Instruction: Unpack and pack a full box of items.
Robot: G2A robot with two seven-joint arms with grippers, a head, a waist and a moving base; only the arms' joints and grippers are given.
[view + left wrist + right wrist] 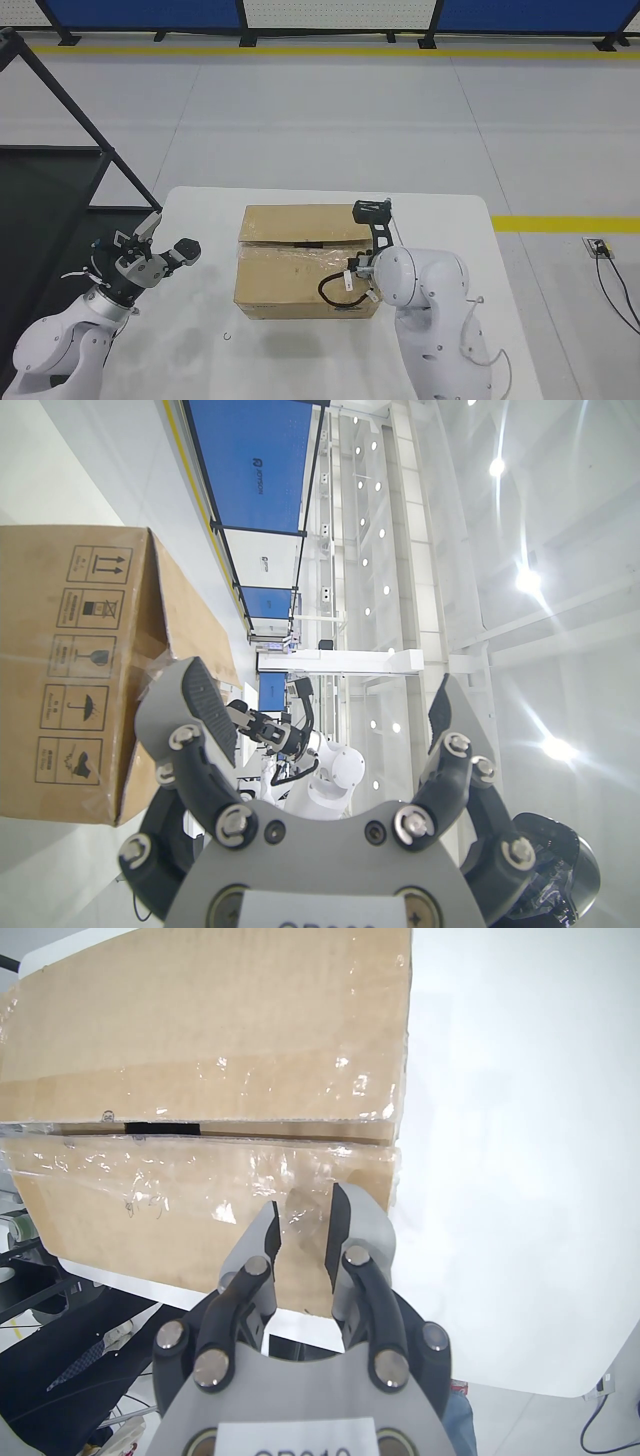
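A brown cardboard box (300,262) stands in the middle of the white table (450,215). Its top flaps are down, with clear tape (200,1163) along the seam and a dark slit (162,1128) where the flaps meet. My right gripper (305,1223) hovers over the near flap by the box's right corner (352,271), open by a narrow gap, with a crumple of clear tape on the cardboard between its fingers. My left gripper (330,715) is wide open and holds nothing. It sits left of the box (75,660), apart from it, above the table (170,240).
A small ring-like bit (228,336) lies on the table in front of the box. A black metal frame (60,110) stands off the table's left side. Bare tabletop (500,1128) stretches right of the box and along the near edge.
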